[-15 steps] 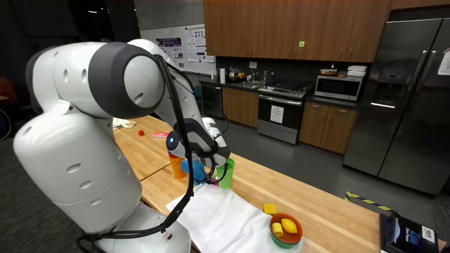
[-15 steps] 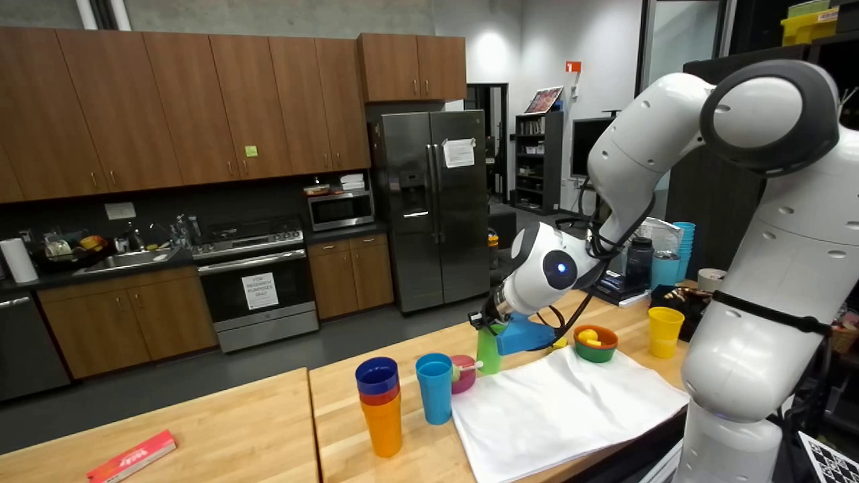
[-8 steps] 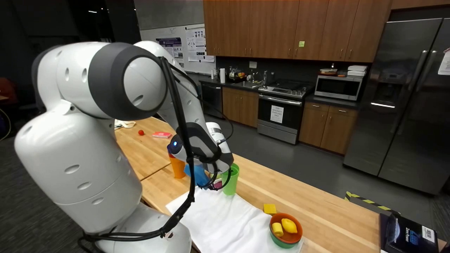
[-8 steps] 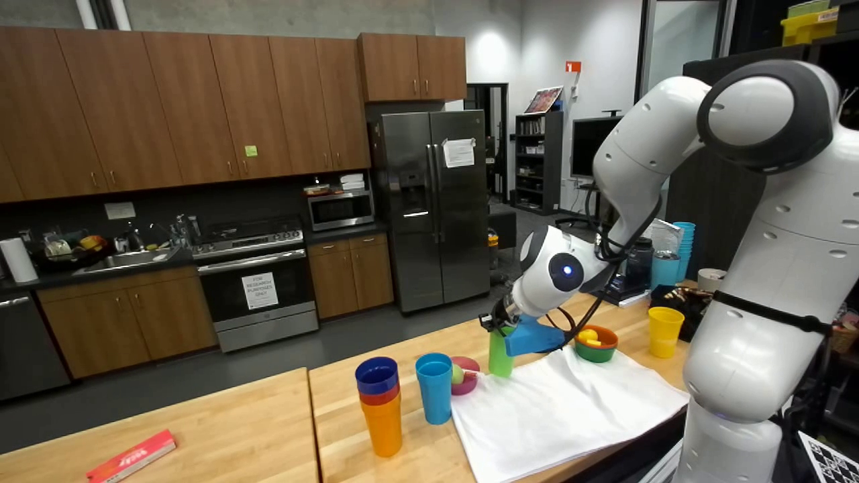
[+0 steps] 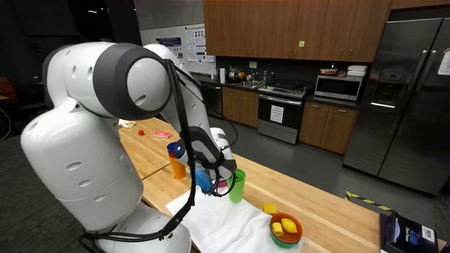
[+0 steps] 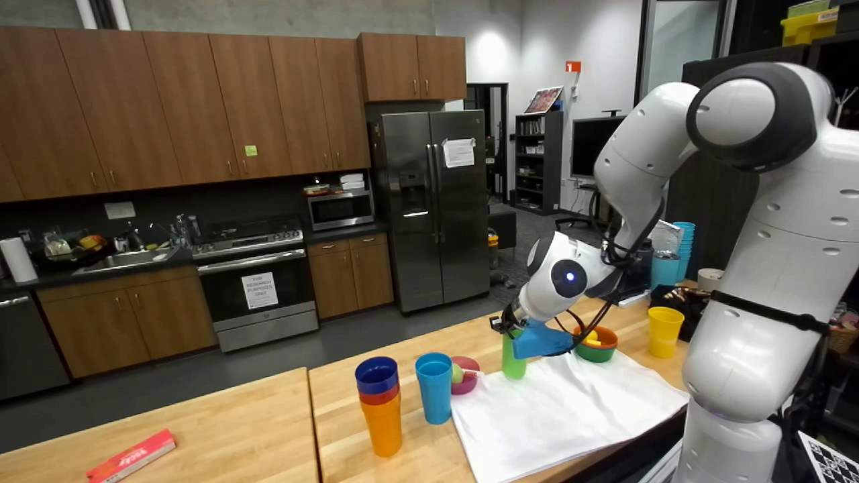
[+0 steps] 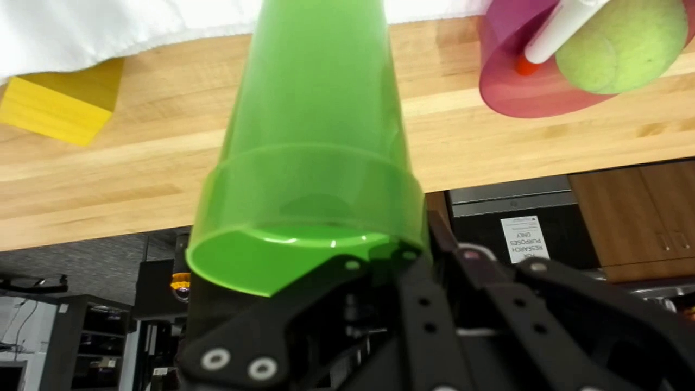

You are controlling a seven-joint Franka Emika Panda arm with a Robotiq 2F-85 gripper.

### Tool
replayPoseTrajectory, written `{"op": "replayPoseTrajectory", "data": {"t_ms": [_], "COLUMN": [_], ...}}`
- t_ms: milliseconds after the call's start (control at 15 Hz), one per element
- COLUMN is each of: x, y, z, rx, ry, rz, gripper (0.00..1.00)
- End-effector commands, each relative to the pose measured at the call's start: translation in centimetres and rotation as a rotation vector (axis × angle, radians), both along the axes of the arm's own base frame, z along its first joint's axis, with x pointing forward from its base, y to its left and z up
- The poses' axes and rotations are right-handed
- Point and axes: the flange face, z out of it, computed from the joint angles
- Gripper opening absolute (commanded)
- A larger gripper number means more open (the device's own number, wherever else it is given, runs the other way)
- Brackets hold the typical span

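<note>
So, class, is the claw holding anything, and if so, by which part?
Yes: the claw holds the green cup by the wall at its rim.

Green cup — base cut off by wrist view's top edge; pink bowl cropped there too. Gripper — mostly hidden behind arm in an exterior view.

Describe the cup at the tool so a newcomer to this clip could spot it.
Start with the wooden table and its white cloth. Near the cloth's kitchen-side edge, the tool grips the rim of a translucent green cup. Its green sets it apart from the blue cup and yellow cup.
</note>
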Motion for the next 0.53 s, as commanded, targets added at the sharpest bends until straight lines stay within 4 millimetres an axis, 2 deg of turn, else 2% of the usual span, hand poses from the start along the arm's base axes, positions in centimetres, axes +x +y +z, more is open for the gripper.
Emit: {"op": "replayPoseTrajectory", "data": {"t_ms": [0, 200, 467], "x": [0.2, 0.5, 1.0], "y": [-1.2, -1.9, -2.1], "z": [-1.0, -1.9, -1.9], "rx": [-0.019, -0.036, -0.047], "ry": [0.024, 0.058, 0.069], "rz": [-0.042, -0.094, -0.134], "gripper": [0.02, 0.02, 0.02]}}
